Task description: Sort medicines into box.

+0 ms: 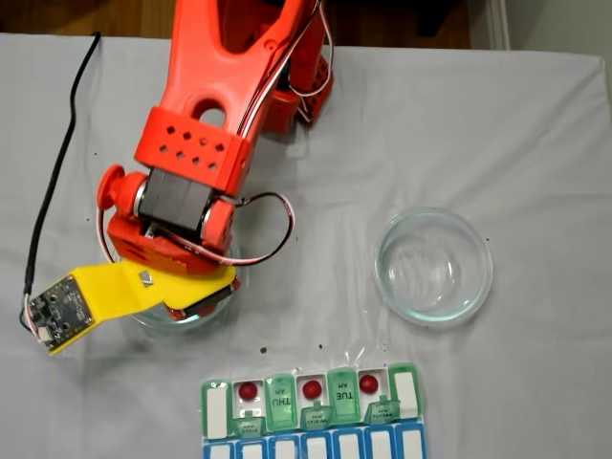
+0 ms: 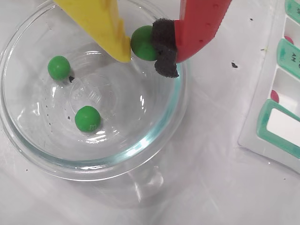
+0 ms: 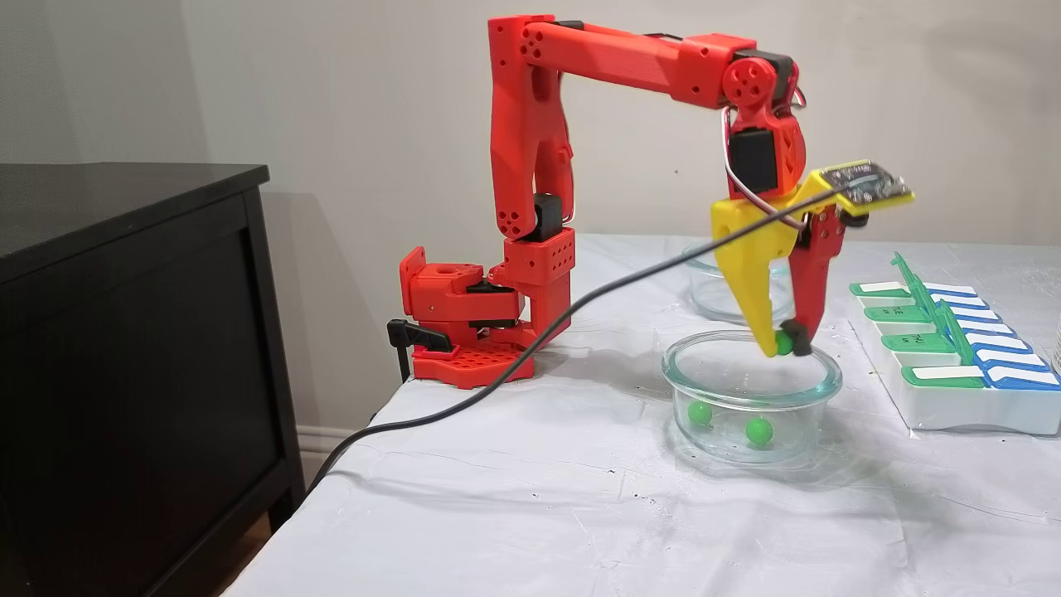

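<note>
**Kid:** Medicines are the little round balls, right? Where are they?

**Helper:** Yes. One green ball [image 2: 142,43] is pinched in the gripper [image 2: 149,47], right at the rim of the near glass dish [image 2: 154,136]. The fingers are almost closed, with just the ball between them. Two more green balls [image 2: 87,118] lie on the bottom of that dish. Three red balls [image 1: 311,388] already sit in the open cells of the box [image 1: 218,411], at the bottom edge of the table in the fixed view from above.

**Kid:** What should the arm do now?

**Helper:** I think it should lift the ball clear of the rim first, then carry it slowly toward the box. The ball is smooth and shiny, so it could slip out if the squeeze gets loose. It should hold it low over an open white cell before it lets go, or the ball may bounce and roll away.

**Kid:** What are the fingers made of?

**Helper:** One finger [image 2: 101,23] is hard yellow plastic. The other is red, with a soft black pad [image 2: 164,44] at the tip. That pad helps grip the ball.

**Kid:** And the other stuff?

**Helper:** The dishes are clear, round glass. A second dish [image 1: 433,266] stands empty near the right side. The box is flat, with see-through green lids. The cloth [image 1: 535,143] on the table is white and a bit wrinkly.
</note>
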Robot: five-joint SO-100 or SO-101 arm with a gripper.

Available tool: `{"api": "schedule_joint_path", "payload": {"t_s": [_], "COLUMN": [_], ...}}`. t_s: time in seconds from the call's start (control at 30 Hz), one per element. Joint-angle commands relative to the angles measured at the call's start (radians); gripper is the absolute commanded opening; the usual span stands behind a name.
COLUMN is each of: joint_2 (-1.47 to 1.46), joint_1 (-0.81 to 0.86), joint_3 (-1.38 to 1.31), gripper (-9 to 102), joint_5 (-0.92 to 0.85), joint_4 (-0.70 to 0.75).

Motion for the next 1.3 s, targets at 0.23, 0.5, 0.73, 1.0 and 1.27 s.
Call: {"api": "schedule_joint_path", "payload": {"t_s": [0.23,0.5,0.73,1.0,1.27], "joint_2": [0.311,0.193,0.02,0.017,-0.063], "joint_1": [-0.331,-0.506,-0.555,-0.572,-0.58], "joint_3": [0.075,0.12,0.046,0.074,0.029], "gripper": [0,0,0,0,0], "joint_5": [0.393,0.568,0.589,0.595,0.604], "joint_4": [-0.261,-0.477,-0.537,-0.621,-0.657]}}
